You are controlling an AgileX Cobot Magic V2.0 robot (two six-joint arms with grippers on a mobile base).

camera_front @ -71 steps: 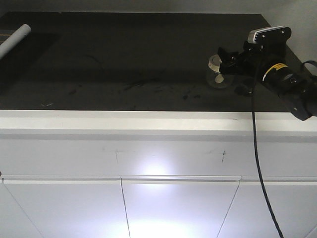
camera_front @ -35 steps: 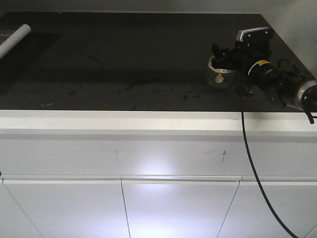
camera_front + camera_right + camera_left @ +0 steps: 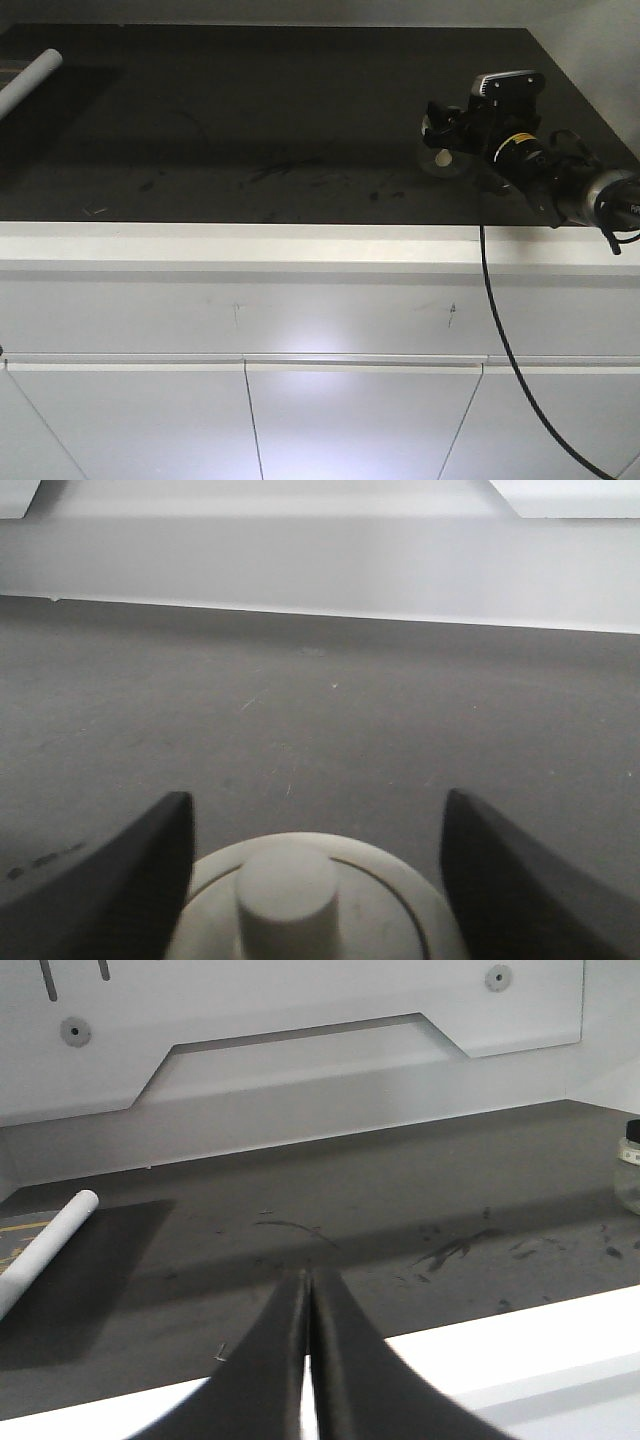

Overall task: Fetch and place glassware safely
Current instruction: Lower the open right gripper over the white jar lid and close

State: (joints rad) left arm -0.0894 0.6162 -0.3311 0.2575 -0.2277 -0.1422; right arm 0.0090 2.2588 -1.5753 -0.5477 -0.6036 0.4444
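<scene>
The left claw point(image 3: 306, 1282), its tips pressed together, hangs over the dark bench point(image 3: 400, 1210). A paper tube point(image 3: 50, 1245) lies left and a jar point(image 3: 629, 1165) stands far right.

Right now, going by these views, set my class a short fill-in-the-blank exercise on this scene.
The right gripper stands ___, flanking the lid of the jar.
The left gripper is ___.
The white tube lies at the counter's ___ end.
Missing: open; shut; left.
</scene>
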